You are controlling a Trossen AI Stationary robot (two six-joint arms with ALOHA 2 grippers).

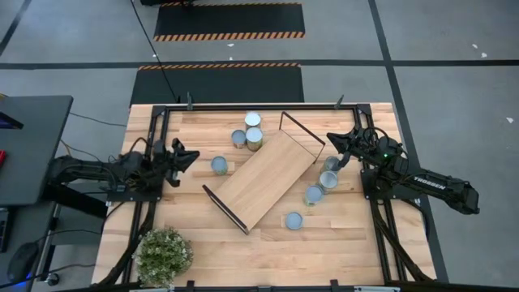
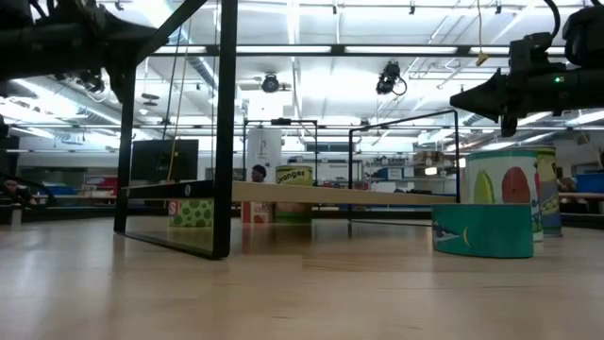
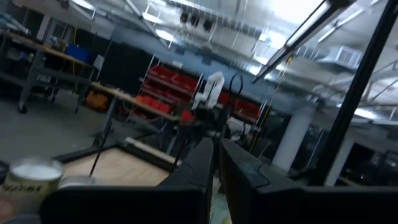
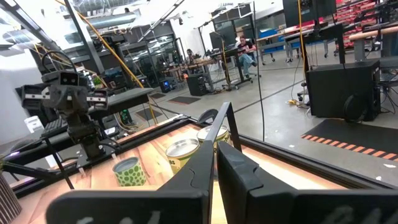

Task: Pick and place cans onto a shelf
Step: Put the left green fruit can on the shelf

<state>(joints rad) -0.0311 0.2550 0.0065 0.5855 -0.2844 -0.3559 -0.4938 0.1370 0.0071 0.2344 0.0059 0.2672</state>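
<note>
The shelf [image 1: 263, 178], a light-wood board with black end frames, stands slantwise mid-table on those frames; the low view shows its board [image 2: 330, 195] raised off the tabletop. Several cans stand upright around it: three by its far end [image 1: 253, 130], one at its left [image 1: 219, 165], several at its right [image 1: 323, 185]. My left gripper [image 1: 195, 156] hovers shut left of the shelf, touching nothing; its fingers [image 3: 216, 152] are together. My right gripper [image 1: 328, 138] hovers shut off the shelf's far right corner, above the cans, fingertips together [image 4: 214, 152].
A potted plant [image 1: 165, 253] stands at the table's near left corner. A black frame [image 1: 243, 106] runs along the table's far edge. Bare wood lies along the near edge [image 1: 324, 259]. Tall printed cans [image 2: 505, 194] rise at the right in the low view.
</note>
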